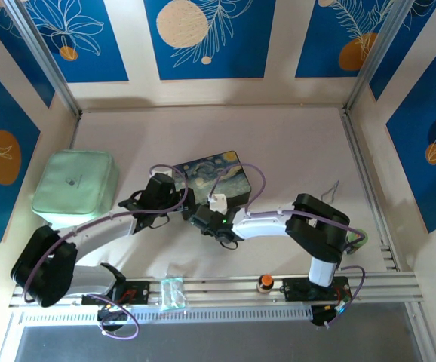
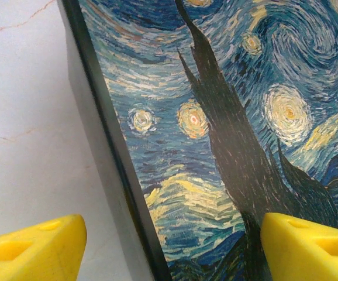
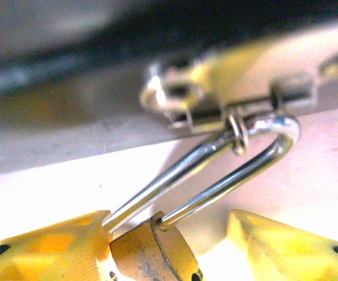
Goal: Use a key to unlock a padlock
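Observation:
The brass padlock (image 3: 151, 254) hangs by its silver shackle (image 3: 227, 181) from the ring of a hasp (image 3: 245, 82) on the dark painted box (image 1: 225, 172). One shackle leg enters the body. The other leg's end lies beside the body against my right gripper's left finger (image 3: 52, 246). The right gripper (image 3: 169, 252) is open around the padlock body, with a gap on its right side. My left gripper (image 2: 172, 252) is open, straddling the left edge of the box lid (image 2: 216, 117). In the top view, the left gripper (image 1: 180, 197) and right gripper (image 1: 203, 217) meet at the box's near side. The key is out of view.
A pale green zip case (image 1: 75, 185) lies to the left of the box. Thin wire loops (image 1: 331, 188) lie to the right. On the rail at the near edge stand an orange-topped knob (image 1: 265, 283) and a clear plastic piece (image 1: 173, 292).

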